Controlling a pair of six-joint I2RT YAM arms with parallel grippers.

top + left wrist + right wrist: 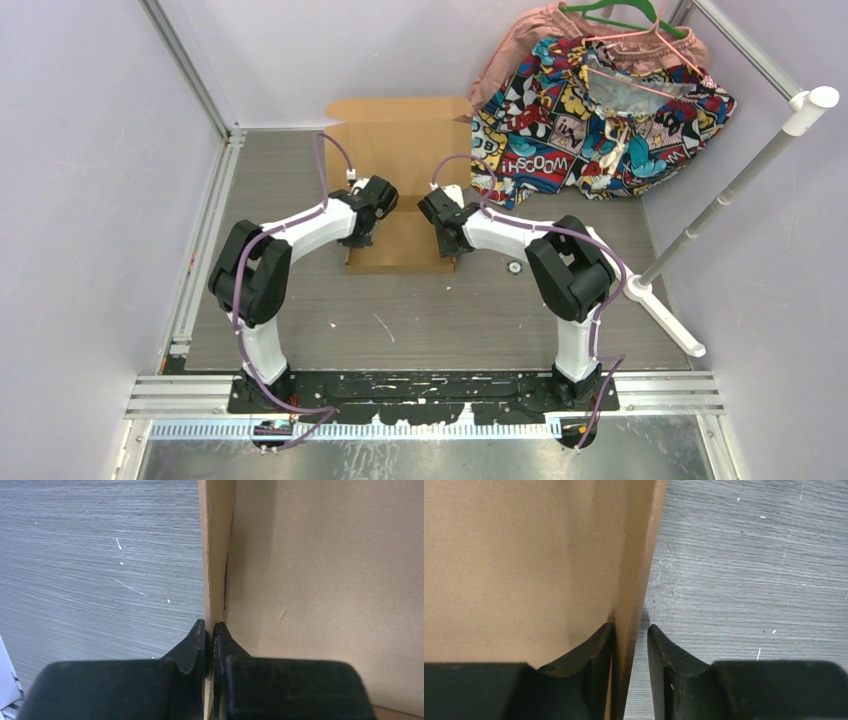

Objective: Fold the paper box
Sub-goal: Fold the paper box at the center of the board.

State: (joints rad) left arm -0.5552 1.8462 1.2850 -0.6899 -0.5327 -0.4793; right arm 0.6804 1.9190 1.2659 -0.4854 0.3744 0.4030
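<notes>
L gripper [210,629] is seen clamped shut on the paper box [400,130]. In the left wrist view its two black fingers [192,645] are pressed onto a thin upright cardboard wall, one on the outer face and one on the inner, w/ no gap visible on either side. The wall's edge is run straight up from btwn the tips. The box's inner panel is spread to the right of it, and the grey table [90,570] to the left.

R gripper [630,630] is held partly open. The opposite side wall is set btwn its fingers. The inner finger [596,647] is laid against, or just beside, the cardboard's inner face. The outer finger [661,665] is kept apart from the wall, w/ a strip of table showing in the gap. Nothing is pinched there.

In the top view the box is placed mid-table, w/ L gripper at its left side wall and R gripper at its right. A large brown panel is stood up at the far end; the lower part is laid flat btwn the two wrists. A comic-print cloth [590,110] is hung at far right, just beside the box's far-right corner.
</notes>
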